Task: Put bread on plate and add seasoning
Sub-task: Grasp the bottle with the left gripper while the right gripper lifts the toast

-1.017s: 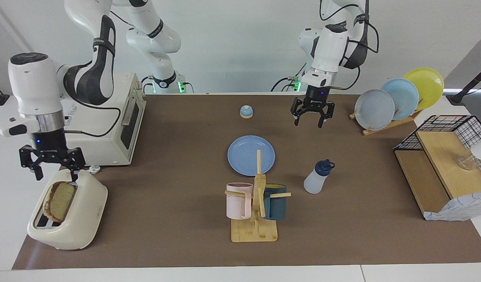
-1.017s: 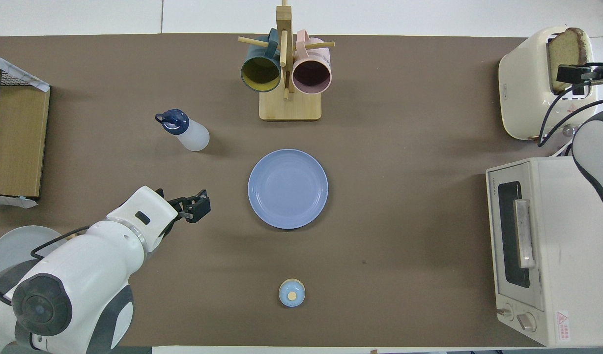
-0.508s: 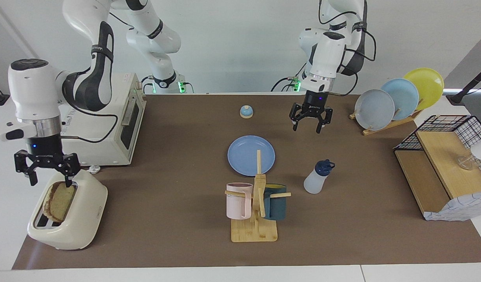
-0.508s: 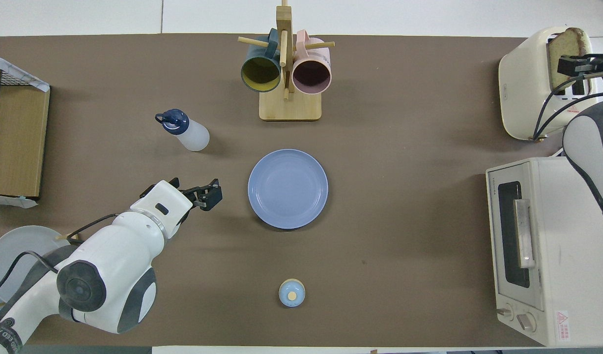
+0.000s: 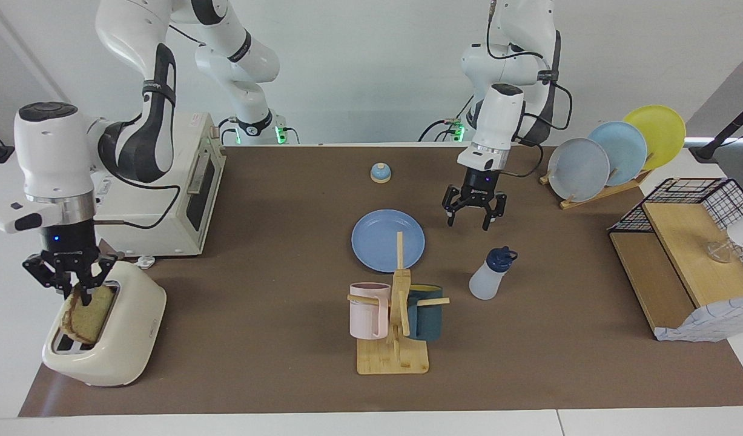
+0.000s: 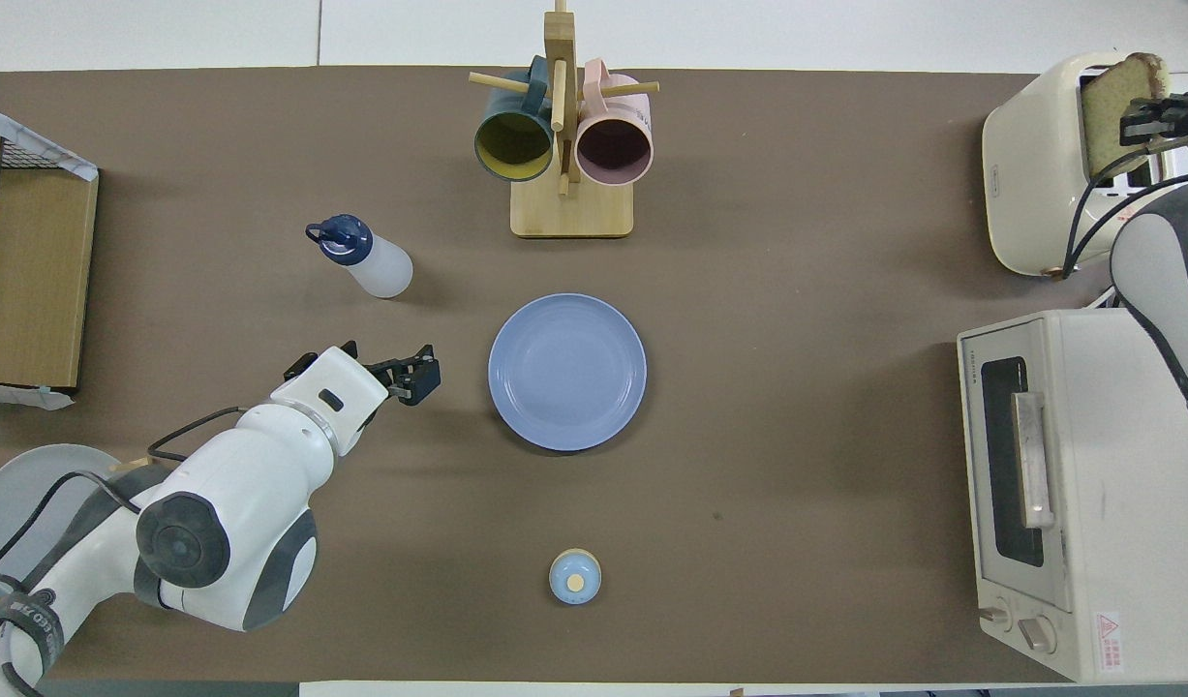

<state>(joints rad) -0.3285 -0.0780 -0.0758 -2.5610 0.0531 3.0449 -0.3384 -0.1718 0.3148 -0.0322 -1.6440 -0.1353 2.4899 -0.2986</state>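
The bread (image 5: 91, 315) stands upright in a cream toaster (image 5: 129, 339) at the right arm's end of the table; it also shows in the overhead view (image 6: 1102, 111). My right gripper (image 5: 74, 290) is closing, low over the toaster, its fingers astride the slice's top edge. The blue plate (image 5: 388, 240) lies flat and bare at mid-table. The seasoning bottle (image 5: 489, 275) stands beside the plate, toward the left arm's end. My left gripper (image 5: 470, 223) is open and hangs over the mat between plate and bottle, touching neither.
A mug tree (image 5: 395, 321) with a pink and a dark mug stands farther from the robots than the plate. A small bell (image 5: 380, 173) sits nearer to them. A toaster oven (image 5: 177, 194) stands beside the toaster. An upright plate rack (image 5: 613, 154) and a wire shelf (image 5: 680, 242) fill the left arm's end.
My right gripper has shifted over the toaster and come down onto the top of the bread. My left gripper has moved lower and toward the plate and the bottle.
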